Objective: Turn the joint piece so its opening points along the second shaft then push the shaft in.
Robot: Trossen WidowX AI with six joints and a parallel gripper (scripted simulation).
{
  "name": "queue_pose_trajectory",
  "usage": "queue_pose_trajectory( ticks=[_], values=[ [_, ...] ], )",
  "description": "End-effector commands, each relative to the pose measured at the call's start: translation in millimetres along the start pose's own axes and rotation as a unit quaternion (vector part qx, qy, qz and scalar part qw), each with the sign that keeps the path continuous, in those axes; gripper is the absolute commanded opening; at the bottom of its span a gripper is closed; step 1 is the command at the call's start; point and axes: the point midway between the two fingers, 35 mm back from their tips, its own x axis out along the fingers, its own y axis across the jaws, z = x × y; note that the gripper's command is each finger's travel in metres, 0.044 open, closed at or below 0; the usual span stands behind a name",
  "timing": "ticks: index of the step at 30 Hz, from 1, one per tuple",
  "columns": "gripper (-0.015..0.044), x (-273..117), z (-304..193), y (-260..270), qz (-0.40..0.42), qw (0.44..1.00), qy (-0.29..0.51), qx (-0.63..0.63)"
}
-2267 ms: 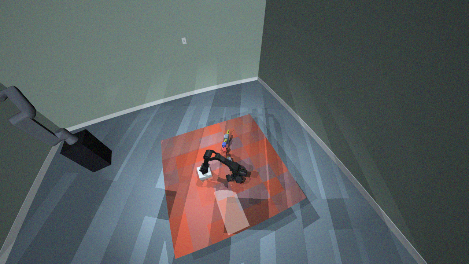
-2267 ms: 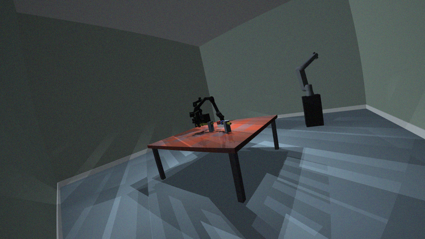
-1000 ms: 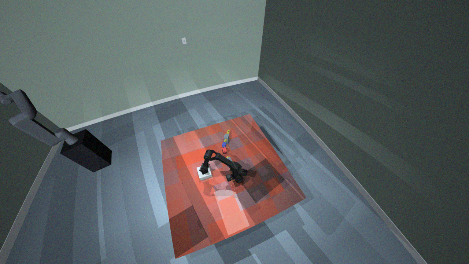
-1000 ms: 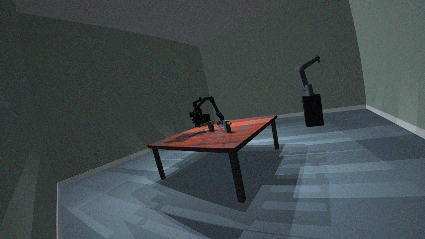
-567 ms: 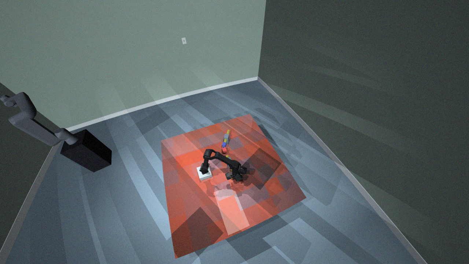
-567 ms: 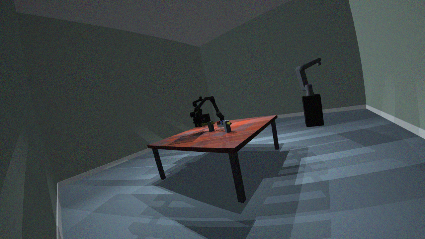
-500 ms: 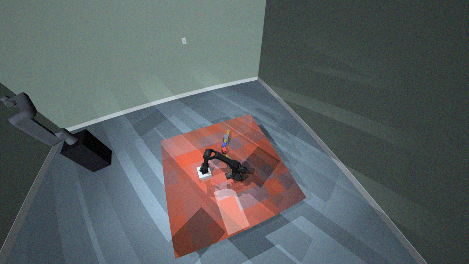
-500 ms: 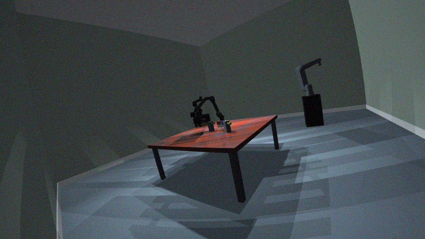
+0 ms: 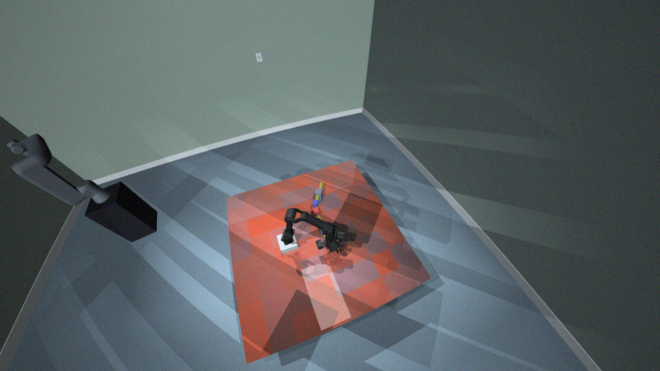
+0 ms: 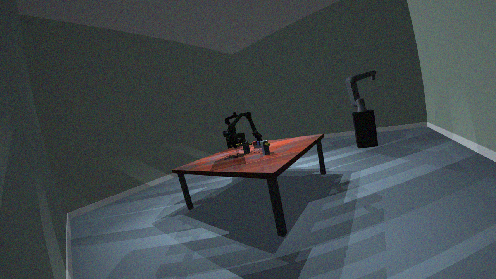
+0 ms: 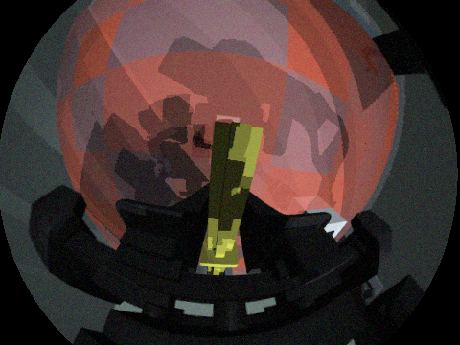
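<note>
My gripper (image 11: 224, 186) is shut on the yellow second shaft (image 11: 230, 177) (image 10: 238, 144), whose long free end sticks out past the fingers in the wrist view. In the top view the arm hides the grip. The second shaft's grey block (image 10: 246, 149) stands just beside the gripper. The first shaft (image 9: 320, 185) (image 10: 267, 143) is yellow and passes through its own grey block (image 9: 318, 192) (image 10: 265, 149). A blue part (image 9: 315, 203) on its end carries the red joint piece (image 9: 315, 211), which faces the second shaft. The second shaft's front end is close to the red piece; whether it is inside cannot be told.
The arm's white base (image 9: 289, 248) sits on the red patterned table (image 9: 258, 295) (image 10: 256, 162), left of the gripper in the top view. Another grey arm (image 9: 46, 182) (image 10: 353, 92) stands on a black pedestal (image 9: 124, 214) (image 10: 365, 130) away from the table. Moving shadows cross the table.
</note>
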Motion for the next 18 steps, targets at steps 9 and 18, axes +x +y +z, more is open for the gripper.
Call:
queue_pose_trajectory(
  ticks=[9,18],
  values=[
    [0.0000,0.1,-19.1,0.2,0.001,1.000,0.002,0.000],
    [0.0000,0.1,-33.5,0.3,0.001,1.000,0.003,0.000]
  ],
)
